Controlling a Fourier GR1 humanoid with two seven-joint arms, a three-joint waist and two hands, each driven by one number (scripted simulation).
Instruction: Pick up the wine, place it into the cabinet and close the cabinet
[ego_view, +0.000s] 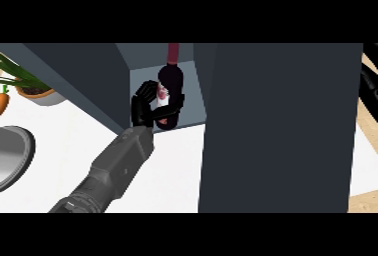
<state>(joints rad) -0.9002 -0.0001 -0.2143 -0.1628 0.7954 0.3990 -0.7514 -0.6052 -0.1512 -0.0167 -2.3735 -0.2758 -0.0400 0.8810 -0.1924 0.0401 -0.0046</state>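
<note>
The wine bottle (172, 82) stands inside the cabinet (88, 80), in the open compartment between the dark left wall and the big dark door (277, 127) that swings out toward the near side. One hand (145, 102) reaches in from the lower left with its fingers curled round the bottle's dark body, clamped on it; which arm it belongs to I can't tell for sure, though it looks like the left, and part of a second hand shows at the right edge. To my eye the job now is setting the bottle down: it should rest upright on the shelf floor, well behind the front edge, before the fingers uncurl, and the hand should back straight out toward the near side so it doesn't clip the neck or the door. Only then does the door want pushing shut. Counting up: one bottle, one cabinet with one open door, one forearm and hand, part of a second hand at the right edge, one potted plant (29, 85) far left, one carrot (3, 102) at the left edge, one grey bowl (11, 155) near left
</note>
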